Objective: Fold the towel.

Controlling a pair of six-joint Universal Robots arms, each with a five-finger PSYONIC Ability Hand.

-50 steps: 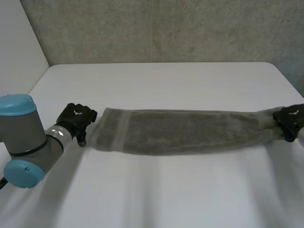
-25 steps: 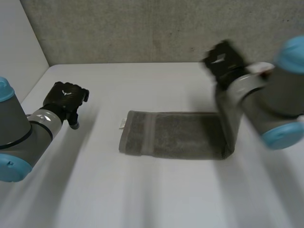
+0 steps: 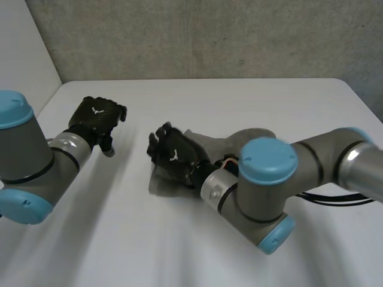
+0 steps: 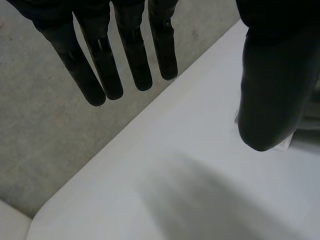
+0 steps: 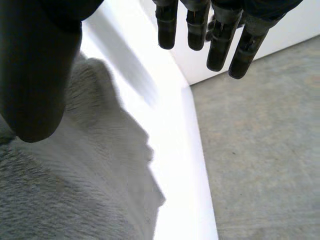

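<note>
The grey towel (image 3: 210,143) lies doubled over near the middle of the white table (image 3: 251,101), mostly hidden under my right arm. My right hand (image 3: 173,156) hovers over the towel's left end, open, with fingers (image 5: 220,35) straight and the thumb (image 5: 35,75) spread apart. The towel's pile (image 5: 75,190) lies under its palm, with nothing pinched. Off to the left of the towel, my left hand (image 3: 96,118) is apart from the cloth. It is open, its fingers (image 4: 100,50) straight and empty.
The table's far edge (image 3: 197,79) meets a grey concrete wall (image 3: 209,36). A white panel (image 3: 24,54) stands at the left. Bare table surface stretches in front of the towel and to its right.
My right hand carried the towel's right end across to the left end and opened, leaving the towel doubled. My left hand let go of the left end and rose.
</note>
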